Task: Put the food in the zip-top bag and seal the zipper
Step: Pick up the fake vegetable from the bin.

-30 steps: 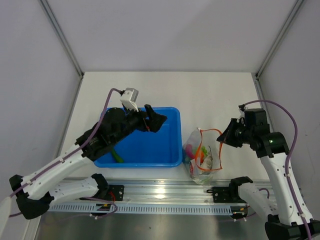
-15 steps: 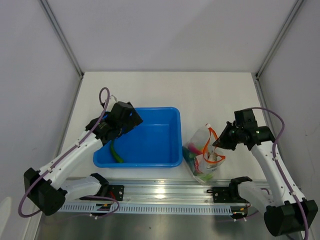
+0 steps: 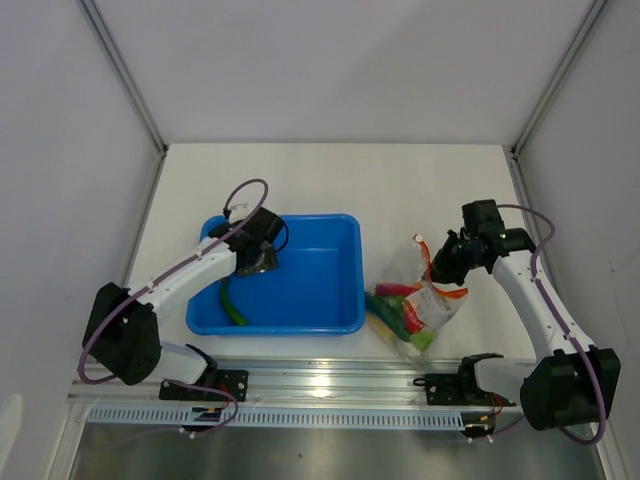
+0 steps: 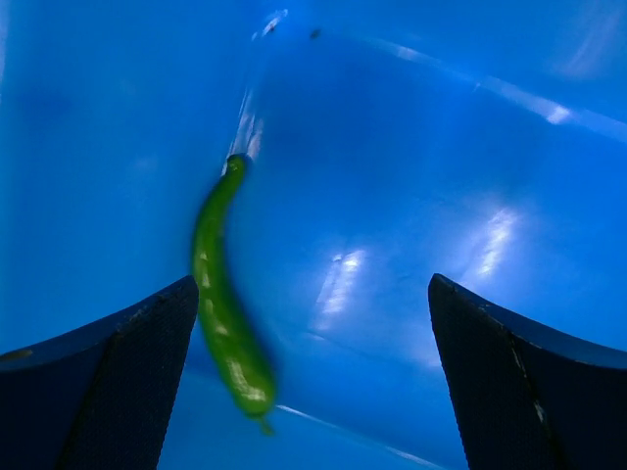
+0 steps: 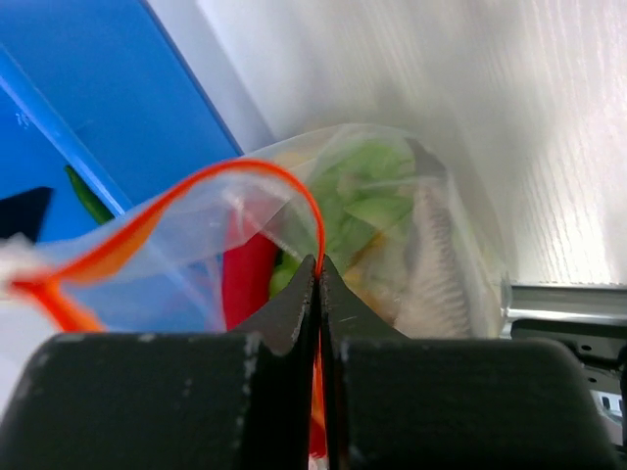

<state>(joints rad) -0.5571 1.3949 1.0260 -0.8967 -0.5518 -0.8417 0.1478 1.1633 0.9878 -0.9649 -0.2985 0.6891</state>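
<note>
A slim green pepper [image 3: 233,305] lies in the left part of the blue tray [image 3: 335,290]. My left gripper [image 3: 259,262] is open and empty inside the tray, just above and right of the pepper. In the left wrist view the pepper [image 4: 223,313] lies near the left finger [image 4: 108,392], not held. My right gripper [image 3: 441,266] is shut on the zipper [image 5: 315,230] at the mouth of the zip-top bag [image 3: 405,315], holding it up. Inside the bag [image 5: 460,225] show green vegetables [image 5: 367,191], something yellow and a red chili [image 5: 250,279].
The blue tray stands left of the bag, its right wall [image 5: 88,127] close to the bag. A metal rail [image 3: 330,385] runs along the near table edge. White walls enclose the table on three sides.
My left gripper has swung left and lowered into the tray over the green pepper. My right gripper moved down with the zipper; the bag now slumps lower toward the rail.
</note>
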